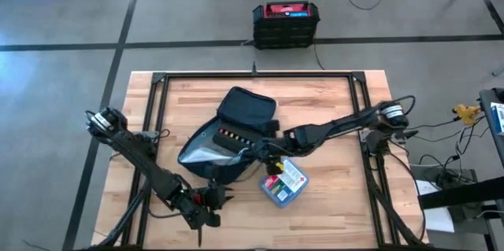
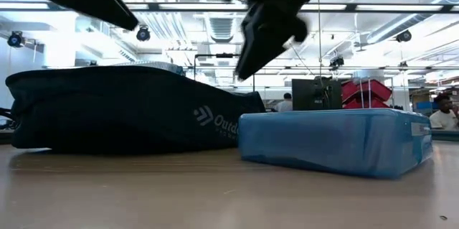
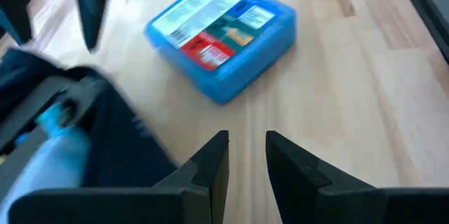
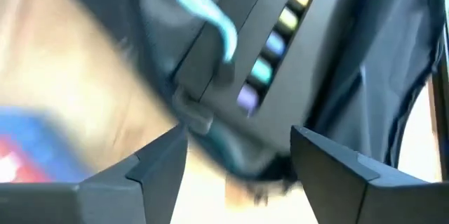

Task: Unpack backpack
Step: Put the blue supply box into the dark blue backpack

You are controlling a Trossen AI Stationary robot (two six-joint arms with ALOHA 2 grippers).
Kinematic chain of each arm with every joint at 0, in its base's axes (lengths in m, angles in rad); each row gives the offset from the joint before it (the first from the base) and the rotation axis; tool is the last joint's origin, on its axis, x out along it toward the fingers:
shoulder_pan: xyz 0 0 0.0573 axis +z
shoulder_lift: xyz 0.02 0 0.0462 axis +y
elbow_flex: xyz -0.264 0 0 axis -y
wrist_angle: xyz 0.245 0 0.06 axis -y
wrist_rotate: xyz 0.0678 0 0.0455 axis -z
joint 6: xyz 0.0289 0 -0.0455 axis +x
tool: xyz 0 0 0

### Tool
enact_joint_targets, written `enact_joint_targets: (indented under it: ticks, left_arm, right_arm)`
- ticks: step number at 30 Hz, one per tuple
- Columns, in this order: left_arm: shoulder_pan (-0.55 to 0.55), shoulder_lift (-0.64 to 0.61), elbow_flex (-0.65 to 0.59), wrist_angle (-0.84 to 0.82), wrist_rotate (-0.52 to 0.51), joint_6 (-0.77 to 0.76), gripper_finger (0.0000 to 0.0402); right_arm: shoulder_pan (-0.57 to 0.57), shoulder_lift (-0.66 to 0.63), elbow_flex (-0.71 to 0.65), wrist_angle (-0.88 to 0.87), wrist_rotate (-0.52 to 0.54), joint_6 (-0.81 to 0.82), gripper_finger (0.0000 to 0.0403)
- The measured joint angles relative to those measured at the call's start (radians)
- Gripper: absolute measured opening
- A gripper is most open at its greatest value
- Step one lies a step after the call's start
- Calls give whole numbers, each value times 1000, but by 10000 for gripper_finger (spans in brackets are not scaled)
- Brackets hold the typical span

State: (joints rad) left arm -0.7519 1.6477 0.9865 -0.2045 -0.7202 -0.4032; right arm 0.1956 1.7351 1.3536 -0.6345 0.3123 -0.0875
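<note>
The dark navy backpack (image 1: 236, 121) lies on its side mid-table, its mouth gaping upward and showing grey lining. A row of coloured marker caps (image 4: 277, 48) shows inside it. A blue box with a red label (image 1: 283, 182) lies flat on the table just right of the mouth. My right gripper (image 1: 264, 159) hovers open above the backpack's mouth (image 4: 210, 112), between bag and box, with nothing between its fingers. My left gripper (image 3: 247, 157) stands near the front edge beside the bag's near side, narrowly open and holding nothing.
A black crate with a red top (image 1: 286, 24) stands on the floor beyond the table's far edge. A dark frame rail (image 1: 252, 75) runs around the tabletop. Bare wood lies to the right of the blue box (image 3: 365, 76).
</note>
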Motion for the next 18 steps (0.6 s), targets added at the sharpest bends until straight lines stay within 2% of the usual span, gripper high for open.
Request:
enact_joint_targets:
  ticks: [6,9,15,18]
  left_arm:
    - [30,115,47,193,1,164,80]
    - [57,174,80,265,36,208,80]
    - [126,305,184,425,57,261,80]
    - [159,384,255,402,68,264,80]
  right_arm:
    - [113,-153,-72,-213,-33,180,234]
    - [177,-211,-150,-277,-34,274,225]
    - [235,-300,-420,-186,-33,326,215]
    - [230,-305,-542,-103,-20,347,216]
